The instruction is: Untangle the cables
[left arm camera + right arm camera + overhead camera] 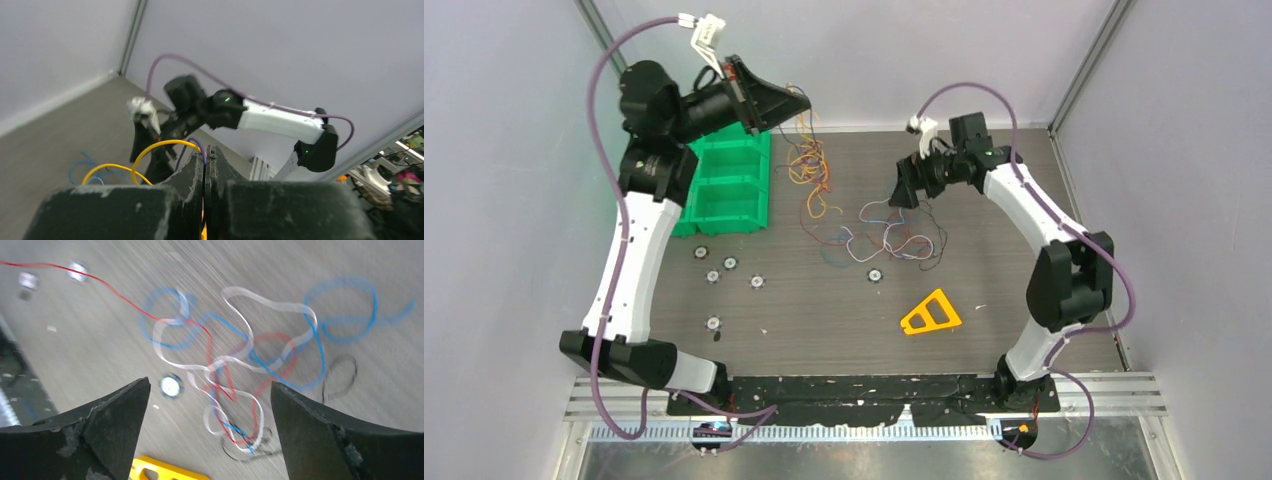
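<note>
Grey surface point(824, 330) carries the cables point(894, 238), likely light, floppy, snag-prone, tangled at centre. Left pincer point(206, 156) pinches yellow strands point(160, 143) aloft; right pincer point(209, 385) gapes wide above. Take 1 loose end.

Bins, discs and a triangle on the grey tabletop point(844, 335).
Green stacking bins point(724, 185) sit far left. Small round white discs point(757, 283) lie scattered on their near side, one toward the middle. An orange-yellow triangular frame point(930, 314) lies right of centre.
</note>
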`<state>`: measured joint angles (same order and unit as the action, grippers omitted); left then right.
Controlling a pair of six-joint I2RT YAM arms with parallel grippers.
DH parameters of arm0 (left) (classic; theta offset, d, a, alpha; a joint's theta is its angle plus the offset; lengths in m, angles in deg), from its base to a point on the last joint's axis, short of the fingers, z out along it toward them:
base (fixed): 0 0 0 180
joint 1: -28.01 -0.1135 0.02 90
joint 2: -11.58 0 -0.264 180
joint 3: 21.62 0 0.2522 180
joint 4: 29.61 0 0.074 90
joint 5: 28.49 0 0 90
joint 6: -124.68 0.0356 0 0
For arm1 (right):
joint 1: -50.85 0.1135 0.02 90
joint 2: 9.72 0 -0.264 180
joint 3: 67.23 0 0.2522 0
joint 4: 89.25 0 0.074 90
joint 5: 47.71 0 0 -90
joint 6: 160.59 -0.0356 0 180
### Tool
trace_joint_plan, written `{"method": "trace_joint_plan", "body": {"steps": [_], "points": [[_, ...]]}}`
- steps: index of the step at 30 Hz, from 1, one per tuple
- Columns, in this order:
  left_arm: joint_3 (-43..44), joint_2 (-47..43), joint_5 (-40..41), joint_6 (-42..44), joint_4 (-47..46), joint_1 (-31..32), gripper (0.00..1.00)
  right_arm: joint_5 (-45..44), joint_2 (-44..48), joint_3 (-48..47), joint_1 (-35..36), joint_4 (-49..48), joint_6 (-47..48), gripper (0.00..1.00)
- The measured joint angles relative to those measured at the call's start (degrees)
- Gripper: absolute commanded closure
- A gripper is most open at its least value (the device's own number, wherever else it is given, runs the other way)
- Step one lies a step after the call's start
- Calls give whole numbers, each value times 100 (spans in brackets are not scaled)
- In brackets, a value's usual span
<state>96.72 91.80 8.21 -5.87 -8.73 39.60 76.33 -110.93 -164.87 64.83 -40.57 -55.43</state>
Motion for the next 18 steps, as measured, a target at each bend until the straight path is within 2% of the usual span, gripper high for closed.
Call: {"method": "trace_joint_plan", "body": {"steps": [3,8,13,15,16,17,18], "points": [[-400,175,59,-105,-4,111,100,529,516,-350,251,-317,-461,1],[-457,363,177,-260,-120,214,100,852,1333,-369,1075,-1961,-1757,3],[-588,343,210,-304,-393,365,100,457,920,-833,1703,-3042,-2815,5],[-686,343,214,-326,-437,452,100,125,490,-1193,1853,-3307,-3095,1],[-719,343,219,-348,-442,481,100,-33,323,-1325,1917,-3351,-3156,16],[-750,343,219,-389,-457,505,100,-214,122,-1469,1993,-3394,-3180,23],[-756,343,267,-424,-503,501,100,-365,-33,-1526,2031,-3447,-3180,38]]}}
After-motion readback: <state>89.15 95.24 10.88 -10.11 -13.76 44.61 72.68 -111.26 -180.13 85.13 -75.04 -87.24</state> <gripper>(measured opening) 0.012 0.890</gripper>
